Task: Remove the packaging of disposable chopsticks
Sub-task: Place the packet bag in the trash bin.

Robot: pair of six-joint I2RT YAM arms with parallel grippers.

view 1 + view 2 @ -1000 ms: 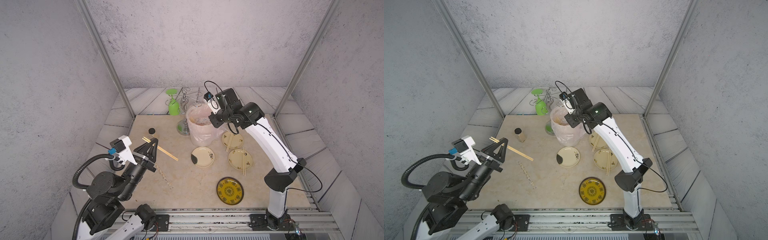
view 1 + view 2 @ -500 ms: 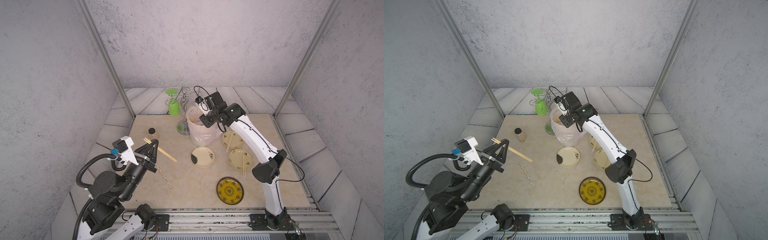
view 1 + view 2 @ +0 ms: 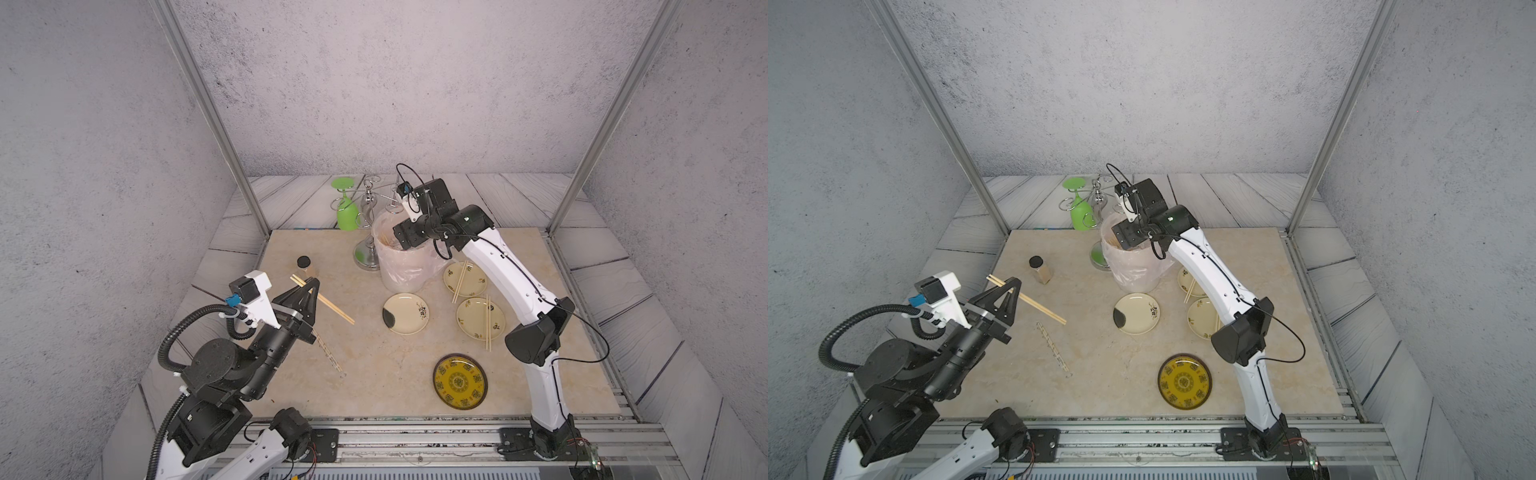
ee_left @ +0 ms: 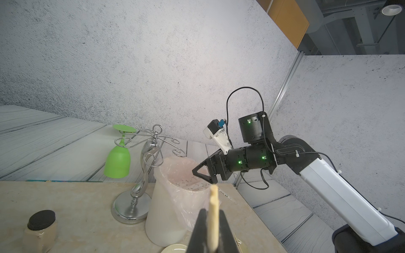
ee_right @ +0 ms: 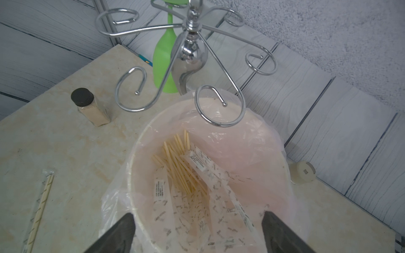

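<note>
Above tabletop (image 3: 374,374), chopsticks (image 3: 332,308) clamped between left jaws.

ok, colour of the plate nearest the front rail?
Plate: yellow, dark ornamental pattern, dark rim; best in a top view.

Beige marbled counter (image 3: 374,390) and its load.
Standing on it: a bag-lined white bin (image 3: 401,274), a chrome rack (image 3: 365,258) just beside it, a black-capped jar (image 3: 304,268), three pale plates (image 3: 405,314), one yellow patterned plate (image 3: 460,381), and sleeved chopsticks (image 3: 329,354) lying flat.
</note>
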